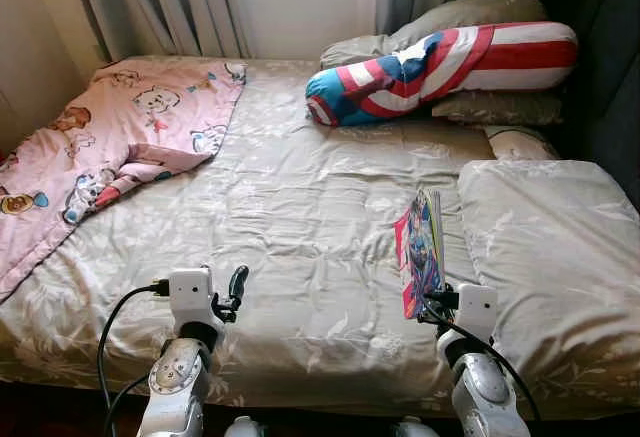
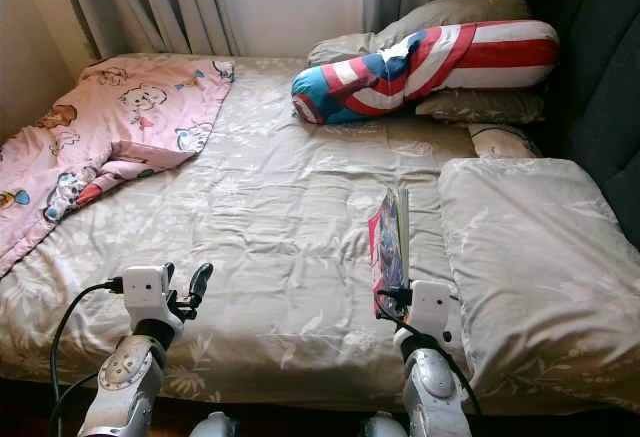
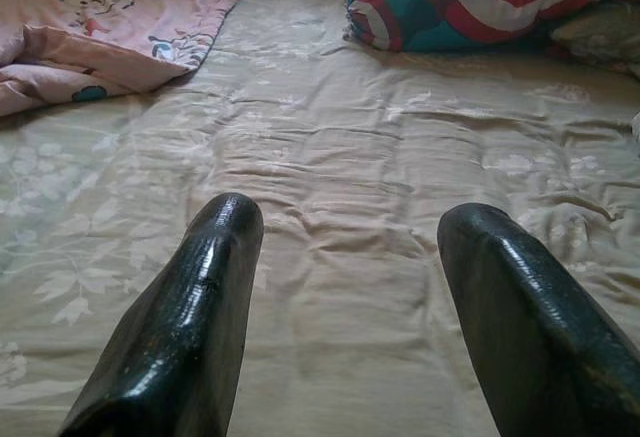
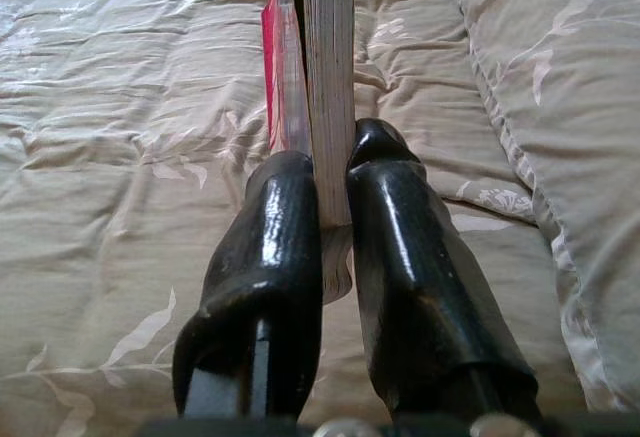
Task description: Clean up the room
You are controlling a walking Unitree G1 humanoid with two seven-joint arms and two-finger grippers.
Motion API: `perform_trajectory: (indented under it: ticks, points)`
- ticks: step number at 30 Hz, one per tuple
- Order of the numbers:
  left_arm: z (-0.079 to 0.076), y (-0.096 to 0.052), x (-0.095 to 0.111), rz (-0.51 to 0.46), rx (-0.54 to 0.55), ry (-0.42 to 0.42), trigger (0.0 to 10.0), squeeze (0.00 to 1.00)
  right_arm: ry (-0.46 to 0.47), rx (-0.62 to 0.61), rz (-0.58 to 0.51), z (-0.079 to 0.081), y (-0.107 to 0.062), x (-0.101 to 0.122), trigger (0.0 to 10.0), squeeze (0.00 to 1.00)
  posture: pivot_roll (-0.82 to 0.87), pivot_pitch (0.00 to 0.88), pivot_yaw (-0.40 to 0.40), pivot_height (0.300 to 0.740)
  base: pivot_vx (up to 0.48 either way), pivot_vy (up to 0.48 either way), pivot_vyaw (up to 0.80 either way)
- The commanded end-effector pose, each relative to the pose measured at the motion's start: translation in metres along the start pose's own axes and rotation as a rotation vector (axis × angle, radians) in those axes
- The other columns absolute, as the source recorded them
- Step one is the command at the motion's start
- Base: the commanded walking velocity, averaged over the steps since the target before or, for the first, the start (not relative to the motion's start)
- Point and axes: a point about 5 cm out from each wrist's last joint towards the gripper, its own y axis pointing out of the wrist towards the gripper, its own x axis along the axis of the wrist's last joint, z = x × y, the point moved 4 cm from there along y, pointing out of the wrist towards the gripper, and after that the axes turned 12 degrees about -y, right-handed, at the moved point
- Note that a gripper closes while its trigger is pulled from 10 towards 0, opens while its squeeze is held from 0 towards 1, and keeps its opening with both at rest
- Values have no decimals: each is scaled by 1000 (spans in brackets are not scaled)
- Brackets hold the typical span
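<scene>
— Black fingers of our right gripper [image 4: 335, 172] are pinched on the book [image 4: 320, 57]; our right wrist view shows the page block and red cover squeezed between them, edge up. What do we get from the head?

— From the head we see the book's colourful cover [image 1: 420, 250] standing on its edge over the beige bedspread [image 1: 300, 227], just beside the big beige pillow [image 1: 555, 247] on our right. Our left gripper [image 3: 345, 257] hovers well above the spread with its fingers apart, gripping nothing; its wrist view shows bare wrinkled cloth between them.

— Room to move?

— Open spread runs from both grippers to the striped bolster [image 1: 445, 67] near the curtains [image 1: 180, 2]. The pink cartoon blanket [image 1: 110, 147] drapes over the bed's left edge.

— Counts?

— One book, one bolster, one blanket, and at least four beige pillows: the big one, two around the bolster, one partly hidden behind the big one
</scene>
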Motion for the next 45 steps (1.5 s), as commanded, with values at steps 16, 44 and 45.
perform_trajectory:
  ticks: [16, 44, 45]
  points:
    - [0, 1, 3, -5, -5, 4, 10000, 0, 7, -9, -53, -1, 2, 10, 10000, 0, -20, 23, 11, 653, 0, 0, 0]
    - [-2, 1, 4, -4, -7, 8, 10000, 0, 12, 3, -56, 1, 1, 10, 10000, 0, -20, 23, 10, 653, 0, 0, 0]
    - [-1, 1, 4, -4, -7, 8, 10000, 0, 15, 2, -59, 2, 1, 10, 10000, 0, -20, 24, 11, 653, 0, 0, 0]
